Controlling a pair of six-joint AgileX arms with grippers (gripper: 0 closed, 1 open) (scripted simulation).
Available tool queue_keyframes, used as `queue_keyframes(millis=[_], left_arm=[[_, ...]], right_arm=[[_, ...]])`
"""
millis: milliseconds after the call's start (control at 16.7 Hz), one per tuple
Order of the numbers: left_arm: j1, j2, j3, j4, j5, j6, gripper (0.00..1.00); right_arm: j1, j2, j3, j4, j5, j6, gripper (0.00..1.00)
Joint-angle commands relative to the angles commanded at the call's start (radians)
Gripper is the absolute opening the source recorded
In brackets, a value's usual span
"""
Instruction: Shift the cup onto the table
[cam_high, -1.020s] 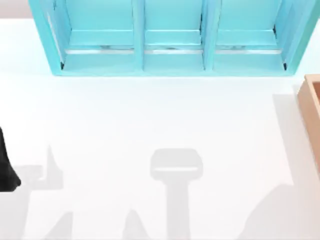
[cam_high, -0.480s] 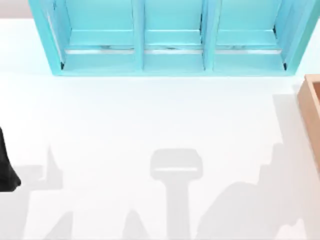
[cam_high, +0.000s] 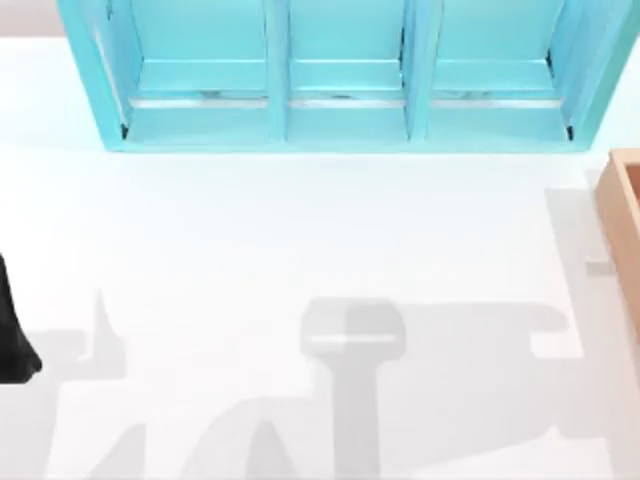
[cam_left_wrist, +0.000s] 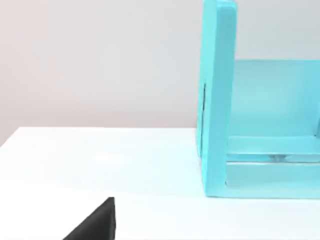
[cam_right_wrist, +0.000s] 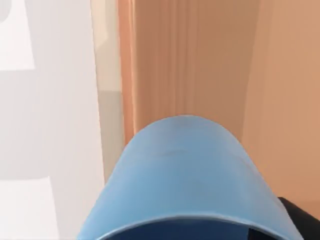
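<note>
A small opaque blue handleless cup (cam_right_wrist: 190, 180) sits close under the right wrist camera, above the edge of a tan wooden box (cam_right_wrist: 210, 65) beside the glossy white tabletop (cam_high: 300, 230). The right arm's fingers hold it. Best carried clear of the box wall, then lowered upright. The left arm (cam_high: 12, 335) rests at the tabletop's left edge, a black fingertip in view. A turquoise shelf unit (cam_high: 340, 110) stands behind.

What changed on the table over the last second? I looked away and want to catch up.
Only shadows moved: the dark patch at the top view's lower right spread leftward across the table toward the middle. The shelf, the wooden box and the left arm at the left edge stayed put. The right wrist view has the cup close up beside the box.
</note>
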Motion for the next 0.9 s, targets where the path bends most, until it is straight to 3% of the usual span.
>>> queue_keyframes(millis=[420, 600, 900], left_arm=[[0.0, 0.0, 0.0, 0.0, 0.0, 0.0, 1.0], [0.0, 0.0, 0.0, 0.0, 0.0, 0.0, 1.0], [0.0, 0.0, 0.0, 0.0, 0.0, 0.0, 1.0]], right_arm=[[0.063, 0.051, 0.05, -0.013, -0.005, 0.068, 0.0], [0.223, 0.137, 0.15, -0.036, -0.009, 0.228, 0.0], [0.611, 0.301, 0.349, -0.067, -0.015, 0.617, 0.0]])
